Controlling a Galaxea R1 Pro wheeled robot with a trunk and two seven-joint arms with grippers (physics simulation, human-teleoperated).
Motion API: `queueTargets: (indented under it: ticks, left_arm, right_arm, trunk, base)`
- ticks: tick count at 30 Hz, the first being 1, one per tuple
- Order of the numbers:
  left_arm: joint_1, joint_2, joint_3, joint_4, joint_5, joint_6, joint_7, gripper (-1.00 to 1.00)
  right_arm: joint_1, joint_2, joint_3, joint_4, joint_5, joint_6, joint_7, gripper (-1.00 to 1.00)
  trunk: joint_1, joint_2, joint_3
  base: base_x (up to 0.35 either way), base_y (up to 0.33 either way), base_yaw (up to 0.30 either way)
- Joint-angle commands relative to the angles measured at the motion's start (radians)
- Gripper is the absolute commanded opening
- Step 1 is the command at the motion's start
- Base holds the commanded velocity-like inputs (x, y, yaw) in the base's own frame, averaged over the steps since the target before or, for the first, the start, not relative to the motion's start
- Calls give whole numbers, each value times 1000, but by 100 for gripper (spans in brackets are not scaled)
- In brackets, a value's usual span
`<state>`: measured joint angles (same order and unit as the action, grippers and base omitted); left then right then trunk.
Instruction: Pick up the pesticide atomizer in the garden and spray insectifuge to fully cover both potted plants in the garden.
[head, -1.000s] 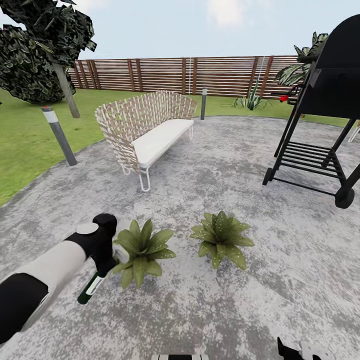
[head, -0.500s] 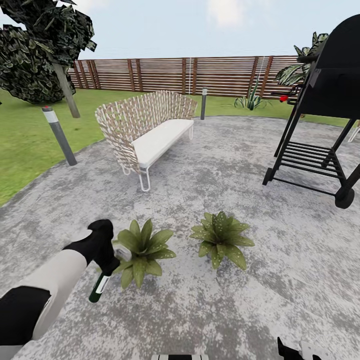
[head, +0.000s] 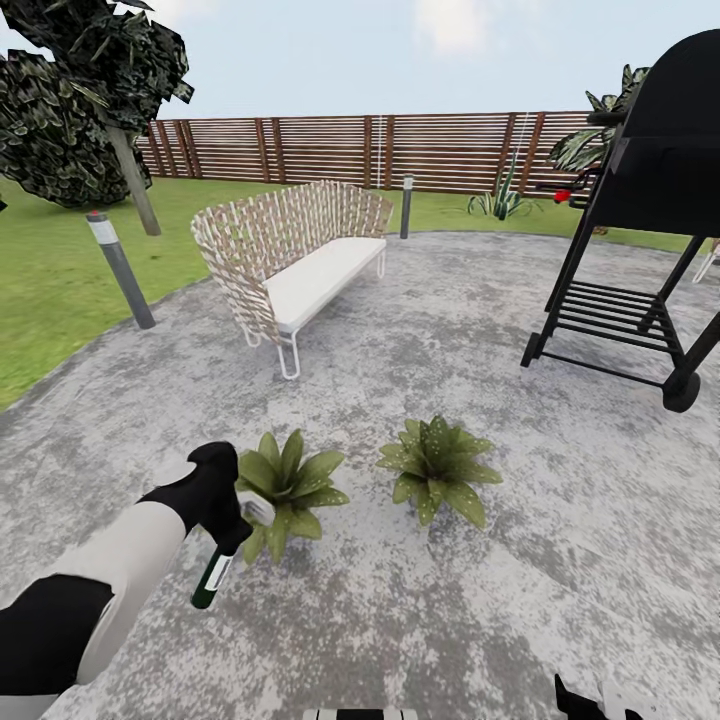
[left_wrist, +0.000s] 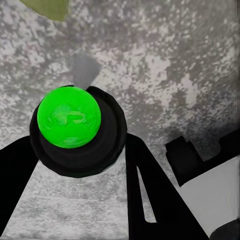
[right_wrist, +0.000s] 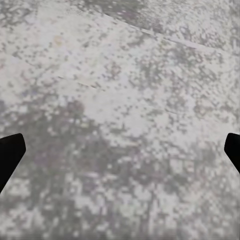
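At lower left, left gripper (head: 232, 528) clamped on pesticide atomizer (head: 211, 580), shifted rightward since a second ago, now close to leaves of nearer potted plant (head: 287, 483). Nozzle likely coming into spray range. Second potted plant (head: 437, 466) just beside, untreated. Right gripper (right_wrist: 120, 152) fingers spread wide over paving (head: 560, 520).

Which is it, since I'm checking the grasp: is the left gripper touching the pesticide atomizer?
Touching. In the head view the left gripper is closed around the pesticide atomizer, which hangs tilted from it above the paving.
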<state>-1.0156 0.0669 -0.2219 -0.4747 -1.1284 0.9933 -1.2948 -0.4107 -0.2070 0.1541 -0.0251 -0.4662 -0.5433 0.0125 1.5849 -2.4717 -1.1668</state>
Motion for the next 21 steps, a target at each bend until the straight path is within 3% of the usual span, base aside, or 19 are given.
queueTargets:
  ticks: [1,3,5,8,13,16,21]
  left_arm:
    - [3,-8,-5,-1,-7,8,-10,-100]
    - [16,-39,-6,-5,-14,6,-6,-100]
    - [24,-54,-6,-6,-16,3,-8,-100]
    - [22,-43,-5,-3,-10,-2,-39,-100]
    - [-20,1,-13,-7,-42,-7,-206,-100]
    - [-52,7,-13,-7,-59,-7,-229,-100]
    - [-47,2,-20,-5,-69,-7,-232,-100]
  right_arm:
    - [0,0,9,1,-10,-3,1,100]
    - [0,0,9,1,-10,-3,1,100]
    - [0,0,9,1,-11,-3,1,100]
    - [-1,0,9,1,-11,-3,1,100]
    - [-1,0,9,1,-11,-3,1,100]
    - [-1,0,9,1,-11,-3,1,100]
    - [-1,0,9,1,-11,-3,1,100]
  trunk:
    - [0,0,-1]
    - [0,0,-1]
    - [0,0,-1]
    - [0,0,-1]
    - [0,0,-1]
    - [0,0,-1]
    - [0,0,-1]
  base:
    - [-6,-2,0]
    - [-2,-1,0]
    - [0,0,0]
    - [0,0,0]
    - [0,0,0]
    - [0,0,0]
    - [0,0,0]
